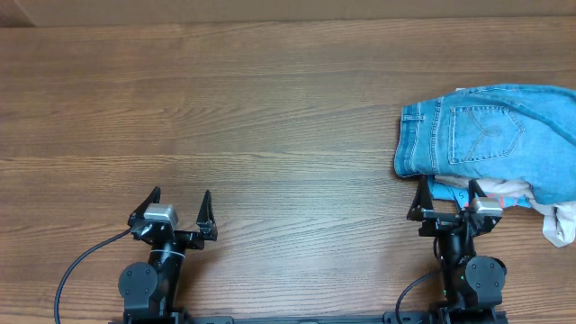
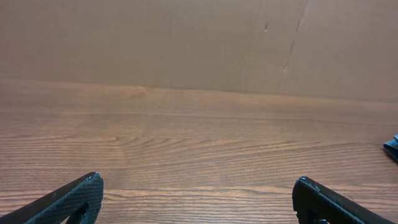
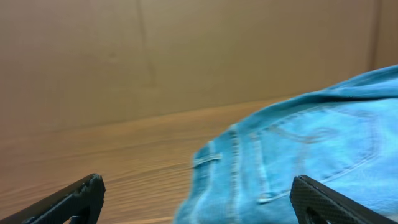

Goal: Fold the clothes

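The light blue denim jeans (image 1: 486,139) lie folded in a bundle at the right edge of the table, a back patch pocket facing up. They fill the right half of the right wrist view (image 3: 298,162), waistband to the left. My right gripper (image 1: 447,197) is open and empty just in front of the jeans' near edge. My left gripper (image 1: 180,205) is open and empty over bare wood at the front left, far from the jeans; its view shows only table between its fingers (image 2: 198,199).
A bright blue garment (image 1: 450,192) and a cream one (image 1: 560,223) stick out from under the jeans at the front right. A brown cardboard wall (image 2: 186,37) stands behind the wooden table (image 1: 252,117).
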